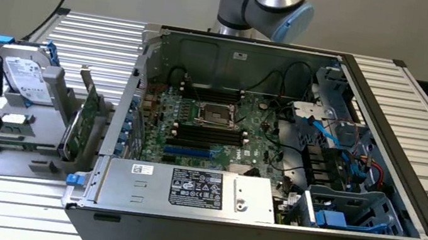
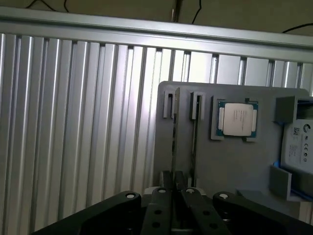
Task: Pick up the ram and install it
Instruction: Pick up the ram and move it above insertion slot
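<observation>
While the gripper [image 2: 174, 198] hung low over a grey holder tray [image 2: 234, 166] on the ribbed metal bench [image 2: 73, 122], its two black fingers [image 2: 159, 200] were drawn close together on either side of the ram's near end, and they appeared to be pinching it. The ram [image 2: 174, 132], seen edge-on as a thin dark strip, hung upright from the fingers, clear of its narrow slot in the tray, with another ram stick still in the matching slot [image 2: 196, 128] just beside it. A processor chip [image 2: 237, 120] and a hard drive [image 2: 301, 142] lay farther along the same tray. In the exterior view, the open computer case [image 1: 233, 53] sat beside the tray, on the exterior view's right, with the black memory slots [image 1: 210, 135] exposed on its motherboard. The step in hand looked like the pick-up: grip apparently made, ram already out of its slot. Next it would likely be carried to the computer's memory slots, without twisting the thin board.
</observation>
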You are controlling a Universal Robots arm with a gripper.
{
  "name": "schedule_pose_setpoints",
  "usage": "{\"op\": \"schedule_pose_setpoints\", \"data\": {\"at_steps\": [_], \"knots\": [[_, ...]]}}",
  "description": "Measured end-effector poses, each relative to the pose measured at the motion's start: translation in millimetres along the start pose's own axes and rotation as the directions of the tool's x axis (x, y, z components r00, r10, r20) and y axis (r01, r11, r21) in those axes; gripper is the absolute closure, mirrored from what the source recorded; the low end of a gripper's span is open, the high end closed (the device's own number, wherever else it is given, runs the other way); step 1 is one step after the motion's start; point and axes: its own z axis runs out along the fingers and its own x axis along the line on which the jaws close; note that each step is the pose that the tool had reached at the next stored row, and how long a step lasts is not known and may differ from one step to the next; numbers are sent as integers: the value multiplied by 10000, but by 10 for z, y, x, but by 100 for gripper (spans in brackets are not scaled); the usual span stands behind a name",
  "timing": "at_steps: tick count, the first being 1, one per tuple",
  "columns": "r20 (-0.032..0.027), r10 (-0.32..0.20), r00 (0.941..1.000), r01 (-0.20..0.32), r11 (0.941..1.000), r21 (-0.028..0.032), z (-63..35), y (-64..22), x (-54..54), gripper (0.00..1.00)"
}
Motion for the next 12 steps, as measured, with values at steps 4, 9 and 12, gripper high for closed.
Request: {"op": "schedule_pose_setpoints", "data": {"at_steps": [4,9,12], "knots": [[-54,1,10000,-1,10000,-65,-127,-45,-18,86],[-144,2,9999,-5,9999,-151,-266,-111,-39,86],[-198,4,9998,-8,9998,-199,-350,-161,-55,86]]}}
